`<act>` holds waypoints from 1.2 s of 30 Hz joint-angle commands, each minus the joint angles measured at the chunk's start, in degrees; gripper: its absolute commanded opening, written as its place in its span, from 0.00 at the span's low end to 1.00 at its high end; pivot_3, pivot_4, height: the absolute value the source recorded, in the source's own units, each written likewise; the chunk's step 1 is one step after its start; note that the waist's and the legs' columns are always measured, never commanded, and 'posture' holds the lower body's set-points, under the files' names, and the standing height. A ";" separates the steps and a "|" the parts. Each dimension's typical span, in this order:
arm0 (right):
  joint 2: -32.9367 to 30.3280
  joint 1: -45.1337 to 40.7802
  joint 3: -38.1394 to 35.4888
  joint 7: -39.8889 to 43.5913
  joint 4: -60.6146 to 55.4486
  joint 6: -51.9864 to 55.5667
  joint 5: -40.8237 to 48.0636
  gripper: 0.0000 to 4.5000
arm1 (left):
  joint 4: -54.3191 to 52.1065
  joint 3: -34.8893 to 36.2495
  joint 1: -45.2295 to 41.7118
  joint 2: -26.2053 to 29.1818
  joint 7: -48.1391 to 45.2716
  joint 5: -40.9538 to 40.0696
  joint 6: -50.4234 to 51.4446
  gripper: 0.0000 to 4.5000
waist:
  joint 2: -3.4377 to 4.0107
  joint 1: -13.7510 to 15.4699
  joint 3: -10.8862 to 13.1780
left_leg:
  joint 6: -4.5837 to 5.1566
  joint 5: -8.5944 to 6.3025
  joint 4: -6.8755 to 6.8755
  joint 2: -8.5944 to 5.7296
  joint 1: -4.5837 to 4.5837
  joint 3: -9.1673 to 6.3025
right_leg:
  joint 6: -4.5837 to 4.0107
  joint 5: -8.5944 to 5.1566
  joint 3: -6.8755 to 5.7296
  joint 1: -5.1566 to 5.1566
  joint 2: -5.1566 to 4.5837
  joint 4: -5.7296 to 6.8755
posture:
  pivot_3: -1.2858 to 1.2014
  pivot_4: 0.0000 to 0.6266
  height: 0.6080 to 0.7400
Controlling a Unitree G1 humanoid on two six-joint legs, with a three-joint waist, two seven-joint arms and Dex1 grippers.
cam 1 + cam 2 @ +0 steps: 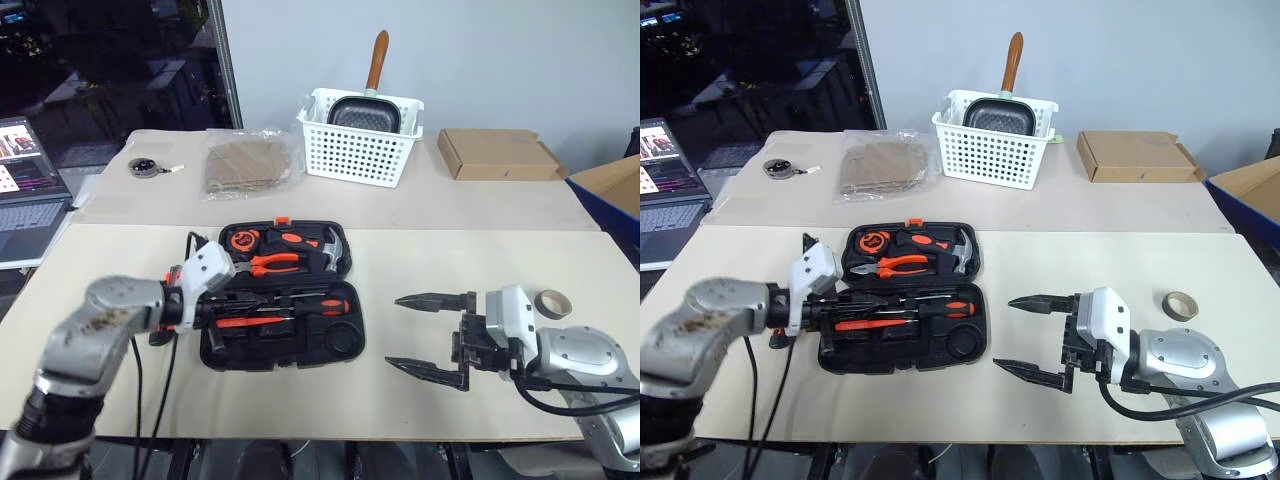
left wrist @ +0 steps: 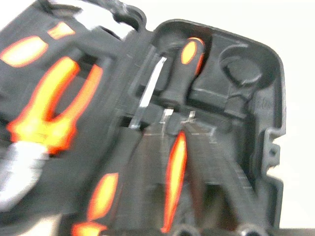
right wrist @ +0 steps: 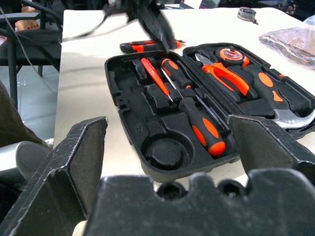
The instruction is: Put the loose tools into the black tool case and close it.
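On the beige table (image 1: 420, 410): black tool case (image 1: 340, 345) lies open, screwdrivers (image 3: 199, 120) inside | left gripper (image 1: 240, 305) closed, empty, over case's left edge; right gripper (image 1: 432, 335) spread wide beside it

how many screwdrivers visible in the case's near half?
3: one all-red screwdriver and two black-and-orange-handled screwdrivers, side by side in the open black plastic tool case.
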 commanded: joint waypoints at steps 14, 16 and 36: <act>-0.98 0.53 -1.41 -0.29 -1.89 -0.49 0.67 1.00 | 0.08 -1.86 21.64 -8.40 20.56 11.31 -19.16 0.01 | 0.09 -0.28 -0.18 | 0.00 -0.02 -0.12 0.02 0.29 0.17 | -0.01 0.01 0.61 0.13 -0.07 -0.01 | 0.52 0.24 1.00; -1.06 0.74 -1.48 -0.32 -1.98 -0.51 0.69 1.00 | 0.87 -2.83 23.32 -7.94 20.38 12.42 -21.47 0.01 | 0.12 -0.38 -0.29 | 0.02 -0.03 -0.17 0.02 0.33 0.23 | -0.01 0.01 0.64 0.12 -0.04 -0.02 | 0.52 0.24 1.00; -1.13 0.90 -0.81 -1.30 -2.82 -0.13 0.58 1.00 | 3.52 -4.76 23.11 -9.08 17.95 4.51 -12.19 0.01 | 0.50 -0.03 -1.24 | 0.00 -0.17 -0.50 0.05 1.68 0.84 | 0.36 -0.59 0.96 1.38 -0.63 -0.16 | 0.52 0.24 1.00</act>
